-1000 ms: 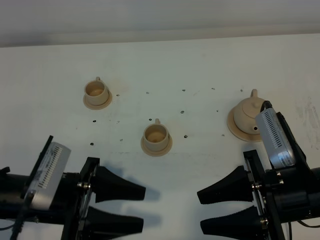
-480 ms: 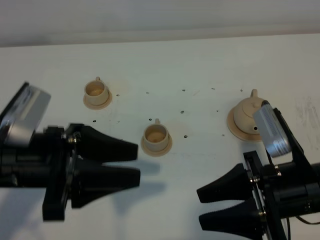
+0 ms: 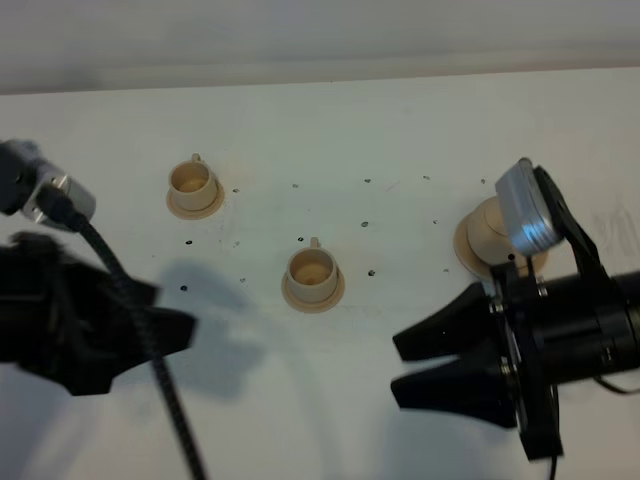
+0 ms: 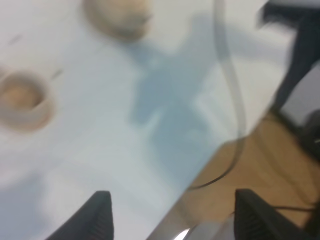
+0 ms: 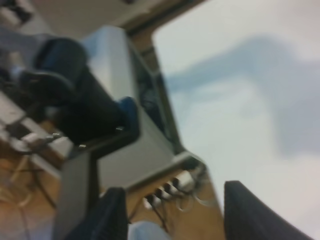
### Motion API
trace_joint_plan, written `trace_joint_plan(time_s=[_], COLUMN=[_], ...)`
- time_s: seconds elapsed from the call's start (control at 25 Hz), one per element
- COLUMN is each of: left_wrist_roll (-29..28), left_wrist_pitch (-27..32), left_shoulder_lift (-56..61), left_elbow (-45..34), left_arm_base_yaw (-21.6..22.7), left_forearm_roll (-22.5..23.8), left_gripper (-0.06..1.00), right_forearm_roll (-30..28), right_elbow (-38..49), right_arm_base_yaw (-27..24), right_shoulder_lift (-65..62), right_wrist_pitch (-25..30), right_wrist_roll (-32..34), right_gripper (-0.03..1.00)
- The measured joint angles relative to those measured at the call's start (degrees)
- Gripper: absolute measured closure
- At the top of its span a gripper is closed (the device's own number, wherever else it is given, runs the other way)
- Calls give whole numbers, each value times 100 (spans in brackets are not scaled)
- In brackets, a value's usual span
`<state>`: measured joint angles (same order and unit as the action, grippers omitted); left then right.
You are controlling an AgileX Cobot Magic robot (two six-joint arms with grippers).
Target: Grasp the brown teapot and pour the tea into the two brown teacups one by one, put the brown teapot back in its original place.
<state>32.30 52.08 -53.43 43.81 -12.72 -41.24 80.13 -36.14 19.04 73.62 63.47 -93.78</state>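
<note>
The brown teapot (image 3: 484, 228) sits on its wide saucer (image 3: 466, 250) at the right of the white table, partly hidden by my right wrist camera. The two brown teacups stand on their small saucers, one at the back left (image 3: 193, 181) and one in the middle (image 3: 312, 269). They show blurred in the left wrist view (image 4: 22, 97) (image 4: 118, 15). My right gripper (image 3: 395, 369) is open and empty, in front of and left of the teapot, pointing left. My left gripper (image 3: 172, 333) is a dark blur at the left; its wrist view shows it (image 4: 172, 220) open and empty.
The table's front edge (image 4: 200, 180) and a wooden floor with a loose cable (image 4: 227, 150) show in the left wrist view. The right wrist view shows the open gripper (image 5: 175, 220), the table edge and dark equipment (image 5: 85, 110) beyond it. Small dark marks dot the tabletop.
My left arm has swung up and turned, its gripper now blurred and further left. My right gripper has lifted and moved back a little; its camera now covers more of the teapot.
</note>
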Motion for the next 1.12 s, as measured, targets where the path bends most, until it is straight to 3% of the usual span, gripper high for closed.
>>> trace_joint_plan(time_s=[0.28, 0.44, 0.8, 1.12], left_wrist_roll=[-2623, -3472, -3529, -3516], left_wrist_pitch=[532, 838, 603, 702], left_shoulder_lift=[901, 1417, 2494, 3102], left_elbow=[-12, -297, -1201, -1446], left_arm_base_yaw=[0, 0, 0, 0], left_forearm_roll=[2910, 3834, 4124, 4090], left_gripper=[42, 42, 42, 42], right_forearm_roll=[-198, -217, -449, -508], right_elbow=[-359, -513, -835, -920], right_arm_base_yaw=[0, 0, 0, 0], right_shoulder_lift=[0, 3, 6, 6], right_wrist_pitch=[-698, -786, -1470, -2160], right_wrist_roll=[635, 733, 1411, 1730], right_gripper=[51, 51, 51, 51])
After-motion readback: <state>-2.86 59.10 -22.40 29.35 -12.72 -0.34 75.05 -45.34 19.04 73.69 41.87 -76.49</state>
